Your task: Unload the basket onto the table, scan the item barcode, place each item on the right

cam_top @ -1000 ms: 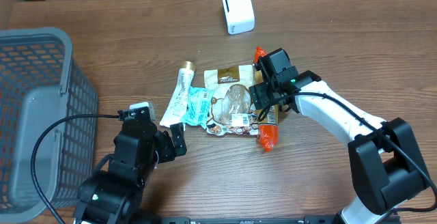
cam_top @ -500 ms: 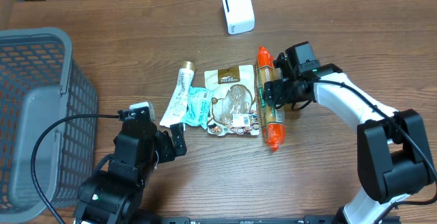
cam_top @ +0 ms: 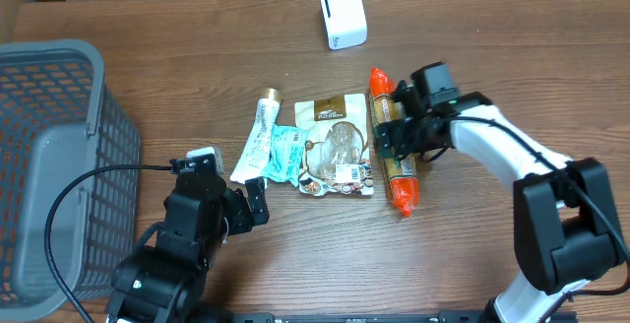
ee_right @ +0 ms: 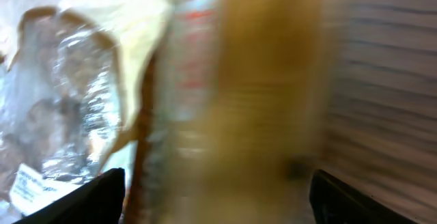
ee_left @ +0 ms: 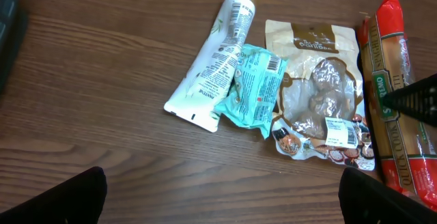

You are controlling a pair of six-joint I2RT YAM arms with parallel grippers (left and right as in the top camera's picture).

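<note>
Pasta packet point(cam_top: 399, 175) lies on the wooden table point(cam_top: 197, 57) right of centre in the overhead view. It runs from upper left to lower right, with a red tip at each end. The right claw point(cam_top: 396, 138) sits over its upper half, with the jaws standing wide on either side of the wrapper. The right wrist view is badly blurred. It shows the pasta filling the gap between the two dark fingers point(ee_right: 102, 197), but I cannot tell whether the pads press on it or only flank it.

The pasta's left edge lies just beside a brown snack pouch point(cam_top: 337, 146), which has a small white label near its lower edge. Left of the pouch are a teal packet point(cam_top: 285, 153) and a white tube point(cam_top: 258, 138), the packet overlapping the tube.

A white scanner point(cam_top: 343, 14) stands at the top centre of the frame, well apart from the pasta and the claw.

The left claw point(ee_left: 220, 193) hovers at the lower left with its jaws spread wide — holding and touching nothing. A grey mesh basket point(cam_top: 59, 87) fills the left edge.
</note>
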